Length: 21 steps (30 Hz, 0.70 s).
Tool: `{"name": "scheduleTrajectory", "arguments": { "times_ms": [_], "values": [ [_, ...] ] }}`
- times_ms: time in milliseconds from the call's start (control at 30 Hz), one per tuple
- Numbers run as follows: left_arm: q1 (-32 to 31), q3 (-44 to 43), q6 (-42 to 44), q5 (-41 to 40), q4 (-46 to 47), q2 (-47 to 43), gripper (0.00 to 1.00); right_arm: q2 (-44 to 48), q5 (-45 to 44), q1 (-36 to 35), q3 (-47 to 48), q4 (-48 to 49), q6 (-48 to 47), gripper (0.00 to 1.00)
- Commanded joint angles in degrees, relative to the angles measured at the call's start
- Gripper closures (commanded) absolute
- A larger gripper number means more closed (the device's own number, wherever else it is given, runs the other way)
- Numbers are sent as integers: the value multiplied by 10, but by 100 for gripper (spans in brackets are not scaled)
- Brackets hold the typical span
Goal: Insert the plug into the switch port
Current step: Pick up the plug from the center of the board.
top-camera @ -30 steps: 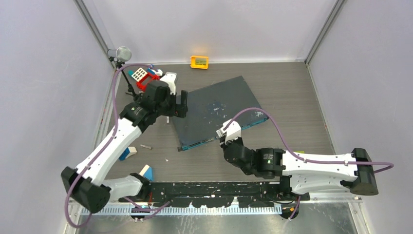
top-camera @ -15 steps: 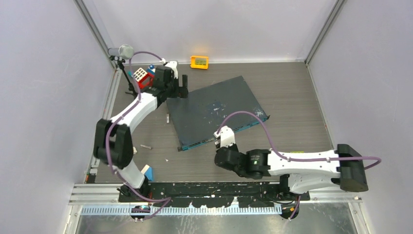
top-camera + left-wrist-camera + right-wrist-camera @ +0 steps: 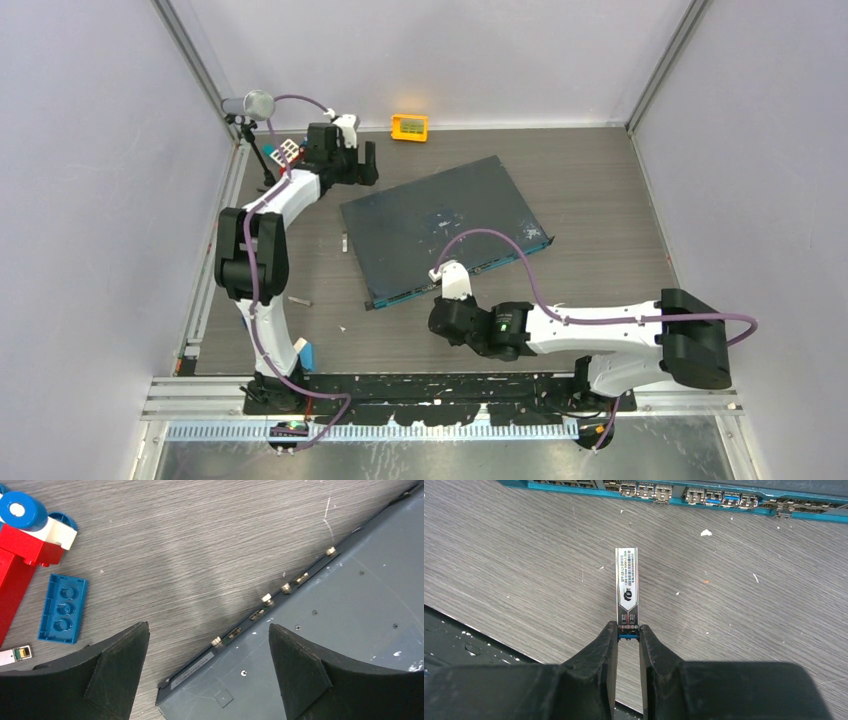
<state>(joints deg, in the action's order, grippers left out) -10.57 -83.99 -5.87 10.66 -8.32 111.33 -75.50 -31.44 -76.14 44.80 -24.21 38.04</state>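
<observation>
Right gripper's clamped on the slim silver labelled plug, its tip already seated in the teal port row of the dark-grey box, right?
Not seated. The right wrist view shows the right gripper clamped on the slim silver labelled plug, but its tip stops short of the teal port row.

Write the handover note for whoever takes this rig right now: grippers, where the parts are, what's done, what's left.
Right gripper: shut on the rear end of the plug, a small metal transceiver module whose nose points at the switch.
Left gripper: open, empty, above the switch's rear edge near a corner.
Switch: flat on the table. Its teal port row faces the right arm, with bare table between plug and ports.
Done: plug gripped and roughly aimed.
Left: line up with a port, push the plug in, release.
</observation>
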Motion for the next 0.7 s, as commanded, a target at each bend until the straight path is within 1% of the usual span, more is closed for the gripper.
{"name": "scheduleTrajectory", "arguments": {
  "times_ms": [0,167,267,367,500,533,667],
  "values": [
    [3,-17,8,19,34,12,9,-6,21,9,19,31,19,100],
    [4,-8,-23,-5,51,31,10,-10,22,10,21,33,25,100],
    [4,-7,-40,-44,51,41,14,-15,23,10,25,32,29,99],
    [5,-6,-43,-83,46,46,15,-21,29,10,33,31,30,100],
    [5,1,-44,-115,32,56,15,-31,30,10,46,19,27,100],
    [6,-6,-48,-119,16,58,16,-33,28,10,47,18,27,100],
    [10,-4,-57,-110,11,57,17,-42,17,10,47,22,25,100]
  ]
}}
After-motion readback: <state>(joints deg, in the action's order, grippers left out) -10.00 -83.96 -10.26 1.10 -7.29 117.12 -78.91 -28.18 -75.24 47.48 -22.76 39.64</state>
